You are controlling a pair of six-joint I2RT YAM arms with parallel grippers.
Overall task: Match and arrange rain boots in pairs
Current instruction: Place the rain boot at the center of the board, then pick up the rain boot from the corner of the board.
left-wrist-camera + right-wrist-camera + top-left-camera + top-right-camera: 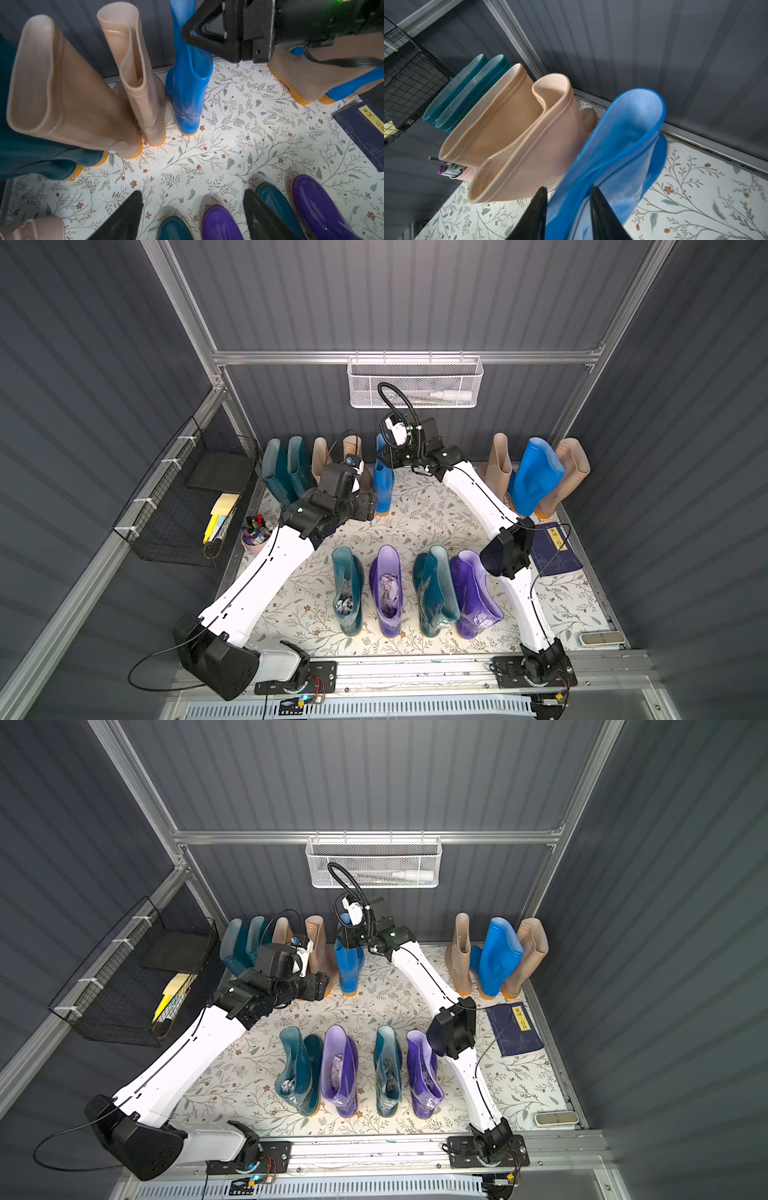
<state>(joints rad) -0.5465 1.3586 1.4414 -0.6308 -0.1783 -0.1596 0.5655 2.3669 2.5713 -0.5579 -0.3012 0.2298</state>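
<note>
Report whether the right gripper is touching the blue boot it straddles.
Cannot tell. In the right wrist view the right gripper straddles the blue boot's rim: floor shows beside one finger, the other overlaps blue, with neither contact nor gap plain.

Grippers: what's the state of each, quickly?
Left gripper: open, empty.
Right gripper: open, straddling the cuff of the blue boot, not clamped.

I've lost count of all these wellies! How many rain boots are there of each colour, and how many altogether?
Dark teal boots: 4
Beige boots: 4
Bright blue boots: 2
Purple boots: 2
Total: 12
</note>
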